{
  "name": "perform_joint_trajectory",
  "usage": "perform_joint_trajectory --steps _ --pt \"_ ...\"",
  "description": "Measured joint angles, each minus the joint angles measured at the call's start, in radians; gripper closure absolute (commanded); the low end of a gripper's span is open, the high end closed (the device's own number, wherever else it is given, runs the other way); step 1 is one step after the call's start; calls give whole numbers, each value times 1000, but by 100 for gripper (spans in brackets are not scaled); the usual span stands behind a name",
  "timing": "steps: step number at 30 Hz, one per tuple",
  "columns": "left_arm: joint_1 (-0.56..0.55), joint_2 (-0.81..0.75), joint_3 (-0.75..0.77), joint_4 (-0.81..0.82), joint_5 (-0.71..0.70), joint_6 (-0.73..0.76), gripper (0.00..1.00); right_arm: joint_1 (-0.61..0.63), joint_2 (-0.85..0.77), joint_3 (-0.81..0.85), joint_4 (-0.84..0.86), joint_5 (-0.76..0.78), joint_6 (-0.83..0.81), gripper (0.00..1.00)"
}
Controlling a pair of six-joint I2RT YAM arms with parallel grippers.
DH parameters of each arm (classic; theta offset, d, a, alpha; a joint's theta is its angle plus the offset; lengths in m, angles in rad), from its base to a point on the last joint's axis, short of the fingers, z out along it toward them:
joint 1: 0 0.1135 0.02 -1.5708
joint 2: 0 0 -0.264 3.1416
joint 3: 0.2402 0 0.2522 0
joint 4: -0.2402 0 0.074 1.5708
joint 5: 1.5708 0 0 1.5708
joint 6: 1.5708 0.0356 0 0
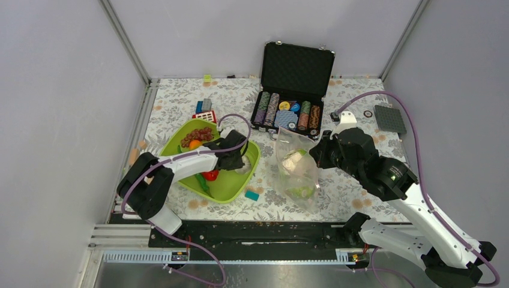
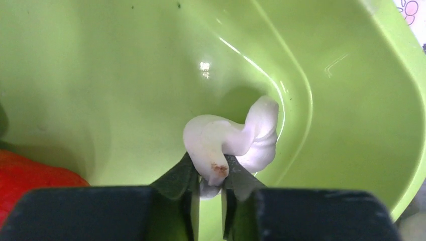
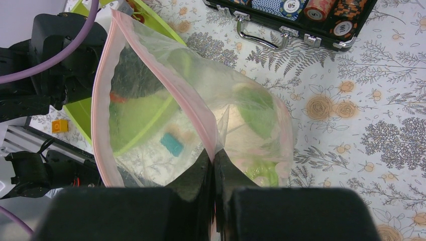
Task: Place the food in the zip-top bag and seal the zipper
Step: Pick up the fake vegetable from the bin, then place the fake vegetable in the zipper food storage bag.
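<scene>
The left claw (image 2: 211,176) is closed on the white mushrooms (image 2: 238,135) inside the lime-green tray (image 2: 351,100). The right claw (image 3: 213,161) is clamped on the zipper (image 3: 176,93), and the zip-top bag (image 3: 145,120) mouth gapes.

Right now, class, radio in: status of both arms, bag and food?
Left fingers shut on mushrooms, in the tray. Right fingers pinch the zipper, bag mouth open, cabbage inside. Teal block lies between tray and bag.

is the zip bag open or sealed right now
Open. The zip-top bag is unsealed: its pink zipper spreads in a wide loop, with the right gripper pinching one side of the mouth.
</scene>
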Motion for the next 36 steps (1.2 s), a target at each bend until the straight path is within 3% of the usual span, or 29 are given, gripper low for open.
perform_joint_trajectory --steps 9,16,23,29,36 --pt "3 -71 11 -53 -21 34 100 0 0 0 0 0 0 100" --pt "5 -372 40 -129 -39 87 100 0 0 -1 1 0 0 100" --pt "-8 -652 145 -21 153 171 100 0 -2 -8 2 -8 0 100" --pt "-171 -635 272 61 338 294 97 0 -12 -8 1 -23 0 100" --pt "-369 -447 453 39 414 460 96 0 -47 -14 1 -24 0 100"
